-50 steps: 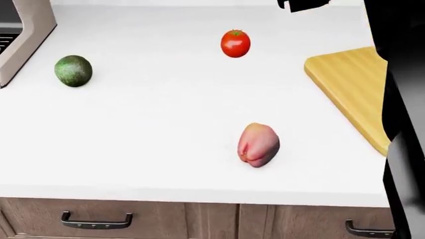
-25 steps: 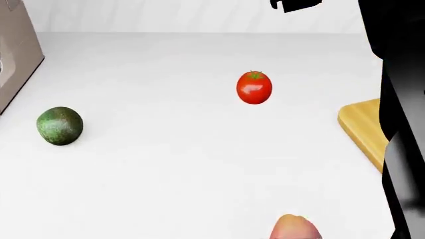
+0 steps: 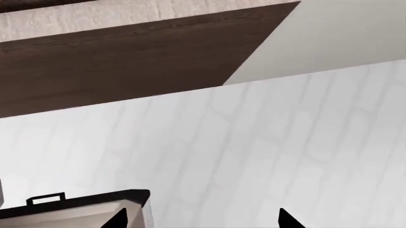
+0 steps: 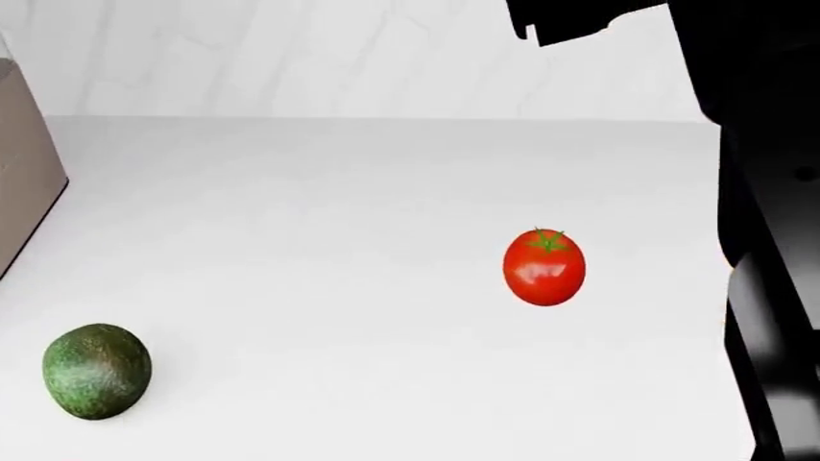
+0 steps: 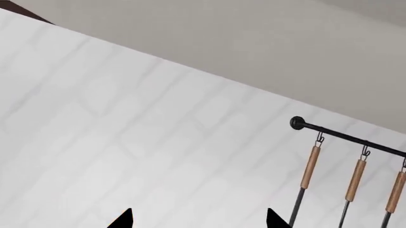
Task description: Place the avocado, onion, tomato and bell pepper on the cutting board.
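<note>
In the head view the glossy red tomato (image 4: 544, 267) sits on the white counter (image 4: 321, 211), right of centre. The dark green avocado (image 4: 96, 371) lies at the near left. The onion, bell pepper and cutting board are out of view. My right arm (image 4: 762, 192) is a dark mass along the right edge, well above the counter. My left gripper (image 3: 201, 222) is open and empty and faces the white tiled wall. My right gripper (image 5: 199, 221) is also open and empty and faces the wall. Only the fingertips (image 5: 123, 219) of each show.
A tan appliance (image 4: 19, 182) stands at the counter's left edge, and its black-topped corner (image 3: 82, 202) shows in the left wrist view. A dark wood cabinet (image 3: 127, 61) hangs above the wall. A black rail with hanging wooden-handled utensils (image 5: 355, 166) is on the wall.
The head view has swung up and toward the wall. The tomato and avocado slid down the frame. The bell pepper and cutting board left the view. Nothing moved on the counter.
</note>
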{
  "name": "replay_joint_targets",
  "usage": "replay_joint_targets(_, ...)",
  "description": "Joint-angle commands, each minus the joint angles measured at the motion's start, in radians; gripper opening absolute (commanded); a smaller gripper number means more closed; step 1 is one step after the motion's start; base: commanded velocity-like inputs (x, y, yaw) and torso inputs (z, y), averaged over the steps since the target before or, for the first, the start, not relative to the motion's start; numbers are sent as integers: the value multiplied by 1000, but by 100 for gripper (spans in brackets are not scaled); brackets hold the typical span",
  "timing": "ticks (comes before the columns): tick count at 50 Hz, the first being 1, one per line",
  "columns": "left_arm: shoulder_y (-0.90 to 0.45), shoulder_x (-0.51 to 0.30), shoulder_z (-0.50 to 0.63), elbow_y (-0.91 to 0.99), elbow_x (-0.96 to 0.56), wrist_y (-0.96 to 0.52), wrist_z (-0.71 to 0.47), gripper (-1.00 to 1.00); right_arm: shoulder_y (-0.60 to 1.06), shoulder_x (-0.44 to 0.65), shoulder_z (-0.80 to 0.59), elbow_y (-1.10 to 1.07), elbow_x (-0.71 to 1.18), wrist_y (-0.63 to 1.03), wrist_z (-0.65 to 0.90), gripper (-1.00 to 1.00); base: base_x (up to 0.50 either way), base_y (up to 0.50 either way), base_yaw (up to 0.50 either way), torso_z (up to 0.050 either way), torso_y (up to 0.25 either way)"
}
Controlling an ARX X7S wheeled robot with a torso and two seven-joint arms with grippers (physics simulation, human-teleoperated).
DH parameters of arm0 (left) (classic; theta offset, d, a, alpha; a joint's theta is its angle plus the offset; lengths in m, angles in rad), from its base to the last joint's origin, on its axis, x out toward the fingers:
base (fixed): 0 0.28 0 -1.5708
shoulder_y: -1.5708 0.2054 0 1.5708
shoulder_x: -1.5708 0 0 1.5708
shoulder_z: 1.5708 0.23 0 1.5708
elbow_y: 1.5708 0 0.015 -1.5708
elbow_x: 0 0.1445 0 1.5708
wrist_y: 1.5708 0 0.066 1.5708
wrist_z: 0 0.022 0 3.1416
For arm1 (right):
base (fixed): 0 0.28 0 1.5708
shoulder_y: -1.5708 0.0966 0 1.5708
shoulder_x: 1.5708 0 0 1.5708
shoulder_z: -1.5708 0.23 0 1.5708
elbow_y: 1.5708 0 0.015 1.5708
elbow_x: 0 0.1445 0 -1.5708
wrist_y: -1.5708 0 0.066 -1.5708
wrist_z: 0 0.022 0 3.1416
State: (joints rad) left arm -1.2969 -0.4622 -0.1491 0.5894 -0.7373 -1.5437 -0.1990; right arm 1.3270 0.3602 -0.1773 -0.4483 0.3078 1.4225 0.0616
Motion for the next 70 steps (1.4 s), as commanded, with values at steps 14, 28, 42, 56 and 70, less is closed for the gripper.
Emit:
replay_joint_targets(14,-2,-58,-29,15,-137,-12,-88,100,17,26,45,157,101,92,-118,100,0,0,0,0,0)
replay_joint_targets(28,-20,-78,-19,-2,-213,-1,-142,100,287,256,-220,571,1259,142,578,100,0,0,0,0,0)
replay_joint_targets(42,-16,-86,19,-26,-228,42,-161,100,352,293,-467,617,1424,121,558,100,0,0,0,0,0)
replay_joint_targets(56,7,-98,-1,-9,-271,40,-189,100,279,315,-534,573,1247,17,417,100,0,0,0,0,0)
replay_joint_targets(70,18,-110,19,-19,-286,69,-201,100,215,282,-617,619,1095,-87,297,100,0,0,0,0,0)
